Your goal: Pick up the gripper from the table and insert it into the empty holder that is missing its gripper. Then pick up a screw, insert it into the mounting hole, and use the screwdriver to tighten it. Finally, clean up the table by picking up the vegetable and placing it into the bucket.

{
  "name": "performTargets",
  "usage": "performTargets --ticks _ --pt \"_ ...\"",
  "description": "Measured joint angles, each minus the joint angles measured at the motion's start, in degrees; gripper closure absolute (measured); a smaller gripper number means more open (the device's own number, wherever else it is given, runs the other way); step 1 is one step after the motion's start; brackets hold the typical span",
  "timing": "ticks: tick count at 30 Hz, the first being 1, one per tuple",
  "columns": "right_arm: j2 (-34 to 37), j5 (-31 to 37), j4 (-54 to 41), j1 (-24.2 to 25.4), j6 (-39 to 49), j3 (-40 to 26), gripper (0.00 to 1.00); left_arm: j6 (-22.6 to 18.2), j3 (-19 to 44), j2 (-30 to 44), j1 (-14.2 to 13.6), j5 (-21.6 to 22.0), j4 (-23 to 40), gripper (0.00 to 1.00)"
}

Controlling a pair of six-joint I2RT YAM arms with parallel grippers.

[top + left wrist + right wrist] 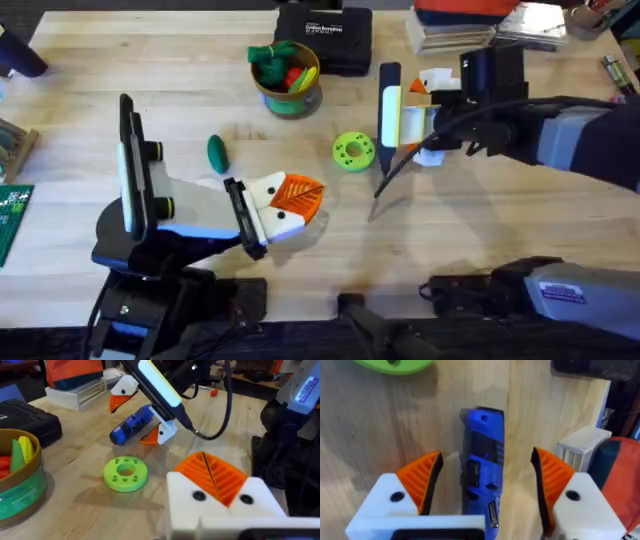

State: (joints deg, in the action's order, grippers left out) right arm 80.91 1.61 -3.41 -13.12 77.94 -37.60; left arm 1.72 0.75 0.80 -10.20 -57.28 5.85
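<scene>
While your right gripper (485,487) hangs wide open astride the blue screwdriver (482,462) on the table (480,230), its pads seem clear of it. Your left gripper (295,200), near the green disc (352,151), is pressed closed, holding nothing.

I saw the table (180,110), light planks. On it lay the vegetable (217,153), a green disc (353,151), the bucket (288,80) holding toys, a black case (324,38), and the screwdriver (131,424).
</scene>
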Motion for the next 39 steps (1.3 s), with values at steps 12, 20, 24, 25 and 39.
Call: performTargets --ticks 12,20,24,25,39 --pt "-9.42 -0.05 -4.74 -5.85 -27.54 0.06 0.008 0.02 0.0 -0.02 0.0 0.02 0.0 0.996" --pt "-23.74 -3.15 -5.65 -5.89 -48.11 0.02 0.008 0.06 0.0 0.0 0.0 0.02 0.0 0.037" --pt "-27.22 -5.92 -5.67 -5.89 -52.22 -0.09 0.008 0.01 -0.01 -0.02 0.0 0.62 -0.48 0.015" --pt "-27.59 -6.48 -5.67 -5.89 -53.13 -0.09 0.008 0.11 -0.14 -0.01 0.0 1.17 -1.78 0.015" --pt "-27.65 -8.15 -6.0 -5.89 -55.97 -0.09 0.008 3.64 21.36 6.68 0.0 18.8 25.22 0.015"
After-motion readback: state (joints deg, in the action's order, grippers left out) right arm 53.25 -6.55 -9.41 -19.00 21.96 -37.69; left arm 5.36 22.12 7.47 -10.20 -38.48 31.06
